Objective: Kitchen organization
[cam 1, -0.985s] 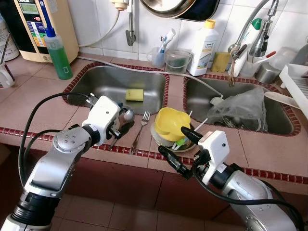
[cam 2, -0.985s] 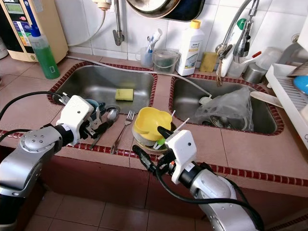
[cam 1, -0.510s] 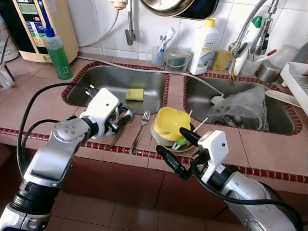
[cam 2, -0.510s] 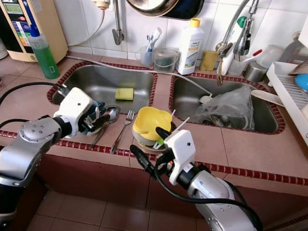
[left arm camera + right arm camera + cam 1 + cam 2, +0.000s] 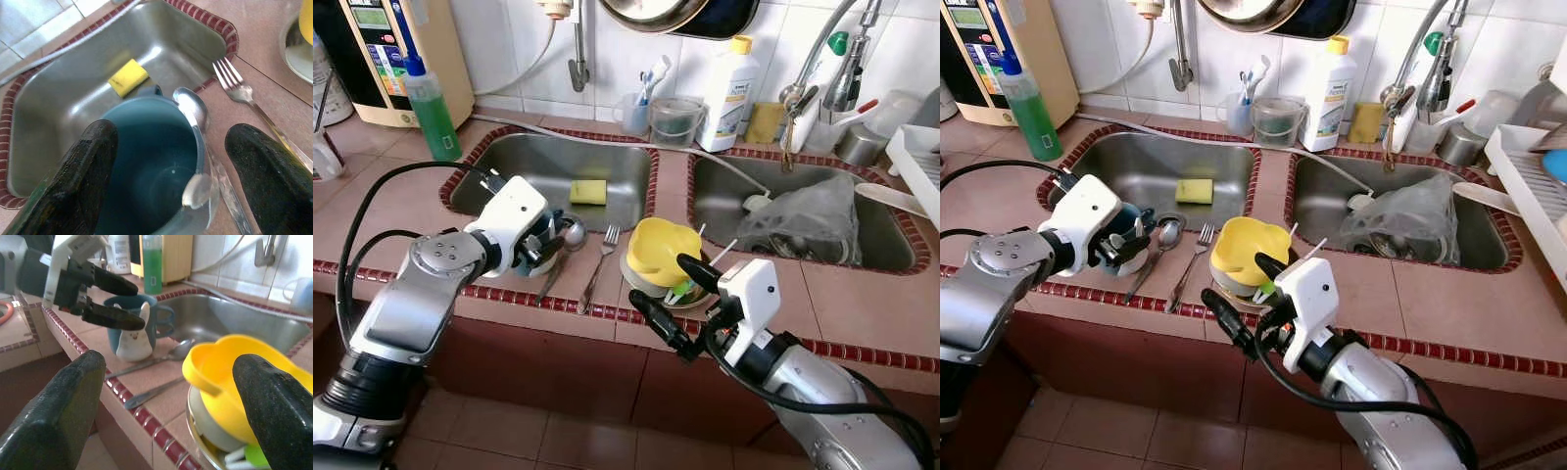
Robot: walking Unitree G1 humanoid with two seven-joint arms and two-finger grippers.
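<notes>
Since before, left end effector (image 5: 166, 181) nearer mug (image 5: 151, 161)

Two silver metal arms, rounded and segmented, each end in a white plastic wrist housing and a gripper of two long black fingers: the left gripper (image 5: 548, 250) and the right gripper (image 5: 671, 304). A round silver joint cap on the left arm (image 5: 440, 257) carries a ring of small dark screws, with a black ribbed collar lower down. Black cables (image 5: 372, 211) loop in wide arcs from both wrists back to the forearms. Close up, the black fingertips (image 5: 274, 396) are broad, rounded and coarse-textured
</notes>
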